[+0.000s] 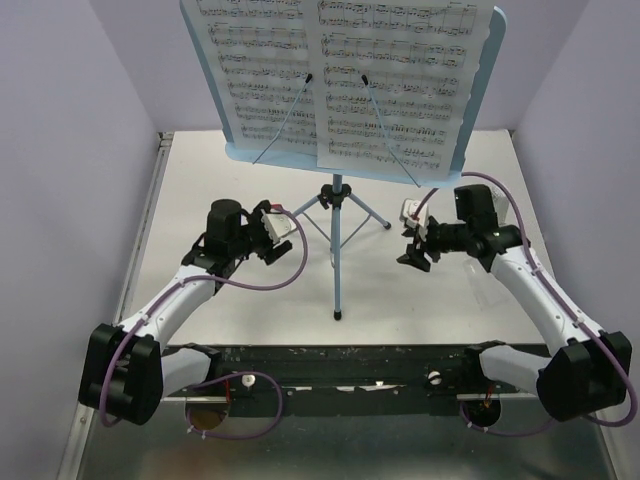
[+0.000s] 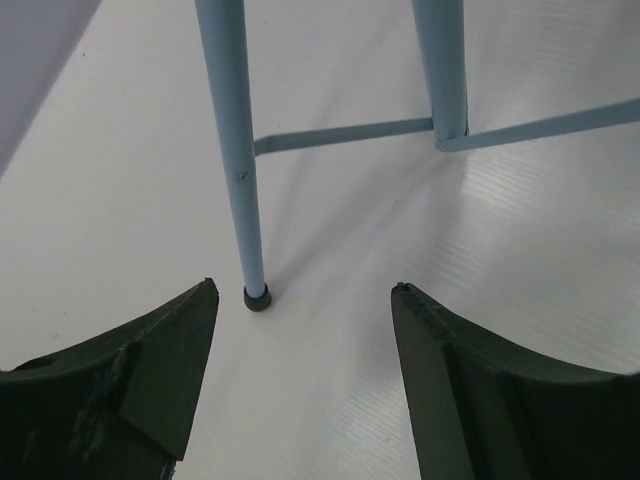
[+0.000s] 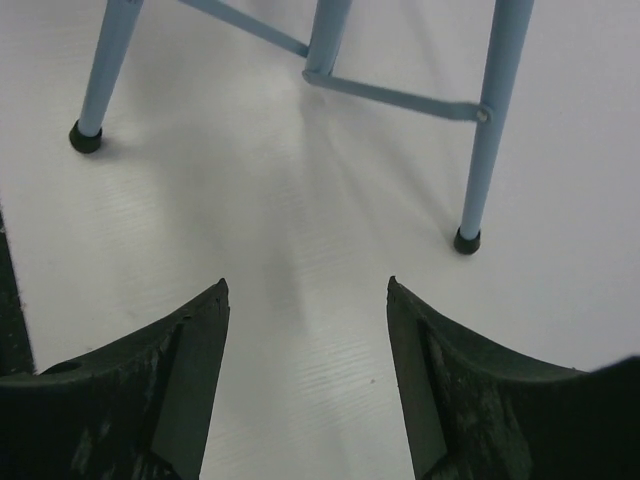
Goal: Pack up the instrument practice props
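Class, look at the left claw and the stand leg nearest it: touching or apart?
Apart. In the left wrist view the leg stands just ahead of the open left claw, with bare table showing between them on both sides.

a robot lab's test cell rather than a lived-in room: a white table point(image 1: 200, 190) is boxed in by plain pale-lilac panels point(image 1: 60, 150) on the left, right and far sides. a left arm point(image 1: 165, 305) and right arm point(image 1: 545, 300), white and black, are bolted to a black rail point(image 1: 350, 362) along the near edge, with purple cables point(image 1: 298, 258) looping off them.
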`<state>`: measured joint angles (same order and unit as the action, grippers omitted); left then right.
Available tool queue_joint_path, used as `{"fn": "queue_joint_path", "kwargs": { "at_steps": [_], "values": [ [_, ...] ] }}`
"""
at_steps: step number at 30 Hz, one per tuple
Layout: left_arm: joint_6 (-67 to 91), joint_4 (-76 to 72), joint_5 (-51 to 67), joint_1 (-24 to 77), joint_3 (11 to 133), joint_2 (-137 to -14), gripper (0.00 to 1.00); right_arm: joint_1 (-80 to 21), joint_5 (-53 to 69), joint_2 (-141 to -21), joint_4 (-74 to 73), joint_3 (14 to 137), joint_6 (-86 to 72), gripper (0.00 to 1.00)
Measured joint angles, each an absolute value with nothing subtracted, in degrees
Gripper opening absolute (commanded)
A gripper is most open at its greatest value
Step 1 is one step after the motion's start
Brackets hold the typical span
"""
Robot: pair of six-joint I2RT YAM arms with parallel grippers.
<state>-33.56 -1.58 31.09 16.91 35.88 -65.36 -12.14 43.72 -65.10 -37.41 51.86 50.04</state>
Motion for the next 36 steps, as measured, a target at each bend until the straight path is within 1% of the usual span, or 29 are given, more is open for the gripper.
{"fn": "queue_joint_path", "kwargs": {
  "at_steps": [6,16,19,26,30,32,36],
  "values": [
    [-35.22,-4.99,31.11,20.27,38.59,-67.0,0.77,-18.0,41.17,-71.37,-23.7,53.1,47.88,0.71],
    [-35.83,-7.88,29.08,24.18,40.62,-69.47,0.77,-22.17,35.59,-79.35,-8.05,55.46,44.62,0.69],
    [-35.86,-10.63,26.55,24.64,40.82,-71.22,0.77,-22.57,34.17,-82.17,-5.72,57.08,44.45,0.65],
    [-35.81,-15.97,21.98,24.77,41.78,-74.56,0.71,-22.61,32.69,-90.0,-4.32,64.49,45.54,0.6],
    [-35.81,-18.31,21.45,24.77,43.66,-76.03,0.63,-22.92,32.53,-94.02,-4.38,68.62,46.44,0.57],
    [-35.97,-19.51,21.45,24.77,44.73,-77.25,0.61,-22.92,32.23,-96.14,-4.38,70.85,46.83,0.55],
    [-36.75,-20.38,21.43,24.77,46.61,-79.85,0.61,-22.94,31.09,-100.86,-4.38,76.05,47.59,0.53]
  ]
}}
